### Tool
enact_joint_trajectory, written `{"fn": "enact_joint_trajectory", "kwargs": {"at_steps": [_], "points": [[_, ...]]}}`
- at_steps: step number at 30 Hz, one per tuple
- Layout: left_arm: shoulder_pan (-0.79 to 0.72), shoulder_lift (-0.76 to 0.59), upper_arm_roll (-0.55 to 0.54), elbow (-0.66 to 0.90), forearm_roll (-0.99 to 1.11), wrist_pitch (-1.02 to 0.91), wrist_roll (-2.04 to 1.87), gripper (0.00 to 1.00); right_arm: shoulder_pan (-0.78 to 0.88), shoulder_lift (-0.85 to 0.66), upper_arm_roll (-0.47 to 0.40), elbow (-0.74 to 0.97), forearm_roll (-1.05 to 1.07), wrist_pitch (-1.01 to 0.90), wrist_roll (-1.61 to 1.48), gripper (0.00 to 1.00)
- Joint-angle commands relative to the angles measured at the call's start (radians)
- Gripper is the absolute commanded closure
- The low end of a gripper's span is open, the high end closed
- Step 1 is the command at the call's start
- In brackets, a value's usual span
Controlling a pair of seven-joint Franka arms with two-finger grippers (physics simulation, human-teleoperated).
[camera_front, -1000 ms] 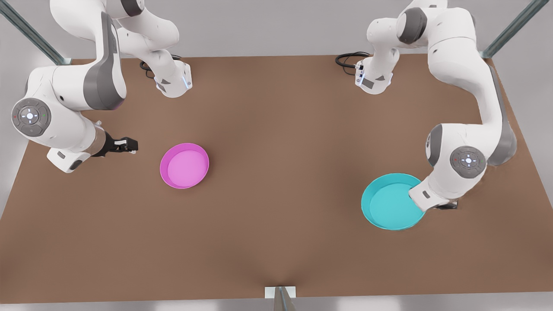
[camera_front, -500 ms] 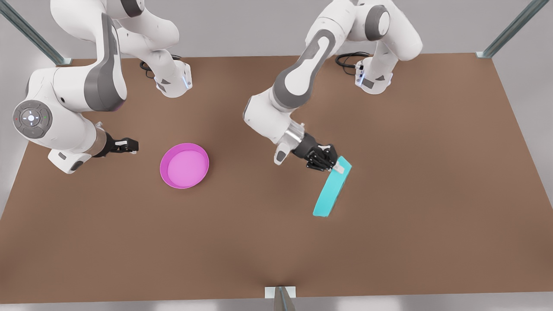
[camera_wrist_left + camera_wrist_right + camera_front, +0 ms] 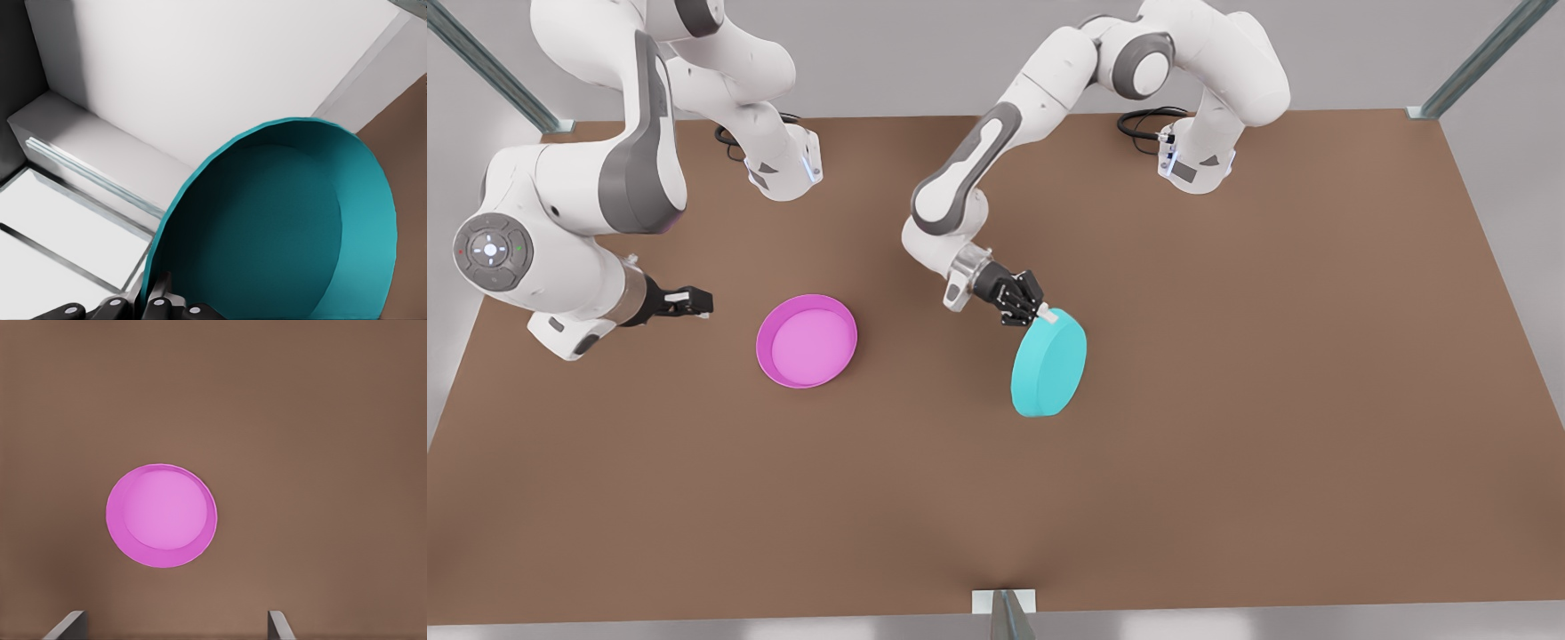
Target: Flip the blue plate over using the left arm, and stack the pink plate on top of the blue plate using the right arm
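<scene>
Now: left gripper clamped on rim of blue plate, near table middle in front view. Plate tilted, flat underside facing camera; hollow inside seen in left wrist view. Pink plate flat on table, rim up, well apart toward front view's left. Right gripper waits just left of pink plate, fingers spread, grasping nothing.
</scene>
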Motion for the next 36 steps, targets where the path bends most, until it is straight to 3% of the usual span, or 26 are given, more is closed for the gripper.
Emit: {"fn": "enact_joint_trajectory", "kwargs": {"at_steps": [1,10,11,12,13,18,22,24,27,29,31,33,34,35,36], "points": [[0.0,0.02,-0.012,-0.007,0.038,-0.021,-0.756,0.79,0.0,-0.001,0.0,0.001,0.004,0.0,0.001,0.0],[0.011,0.1,-0.05,-0.016,0.047,0.011,-0.874,0.79,-0.003,0.001,0.0,0.001,0.01,0.0,0.001,0.0],[0.011,0.101,-0.052,-0.015,0.045,0.009,-0.875,0.69,-0.003,0.001,0.0,0.001,0.012,0.0,0.001,0.0],[0.01,0.101,-0.061,-0.015,0.039,0.009,-0.874,0.5,-0.003,0.001,0.0,0.001,0.012,0.0,0.001,0.0],[0.008,0.103,-0.073,-0.013,0.036,0.009,-0.872,0.43,-0.006,0.001,0.0,0.0,0.018,-0.002,0.001,0.0],[0.007,0.098,-0.133,0.074,-0.06,0.006,-0.869,0.41,-0.009,0.001,0.0,-0.001,0.018,-0.002,0.0,0.0],[0.007,0.063,-0.147,0.387,-0.404,0.009,-0.872,0.4,-0.009,0.001,0.0,-0.001,0.018,-0.002,-0.005,0.0],[0.008,-0.011,-0.136,0.455,-0.668,0.068,-0.88,0.4,-0.017,-0.002,0.0,-0.026,0.018,-0.002,-0.016,0.0],[0.307,-0.317,-0.133,0.441,-0.994,-0.048,-0.353,0.4,-0.024,-0.083,0.0,-0.215,0.024,0.076,-0.009,0.0],[0.655,-0.46,-0.131,0.441,-1.073,-0.287,0.402,0.4,-0.051,-0.14,0.0,-0.481,0.092,0.257,0.0,0.0],[0.827,-0.485,-0.082,0.441,-1.073,-0.322,0.744,0.39,-0.089,-0.102,0.0,-0.595,0.122,0.392,-0.011,0.0],[0.968,-0.497,-0.068,0.439,-1.079,-0.348,0.988,0.38,-0.129,0.007,0.0,-0.599,0.199,0.463,-0.088,0.0],[1.161,-0.618,-0.252,0.293,-1.079,-0.281,1.035,0.37,-0.15,0.055,0.0,-0.602,0.219,0.504,-0.143,0.0],[1.427,-0.721,-0.541,0.112,-1.05,-0.085,1.019,0.35,-0.15,0.058,0.001,-0.648,0.246,0.595,-0.192,0.0],[1.453,-0.828,-0.55,-0.088,-1.025,0.113,1.057,0.36,-0.152,0.056,0.001,-0.693,0.262,0.681,-0.247,0.0]]}}
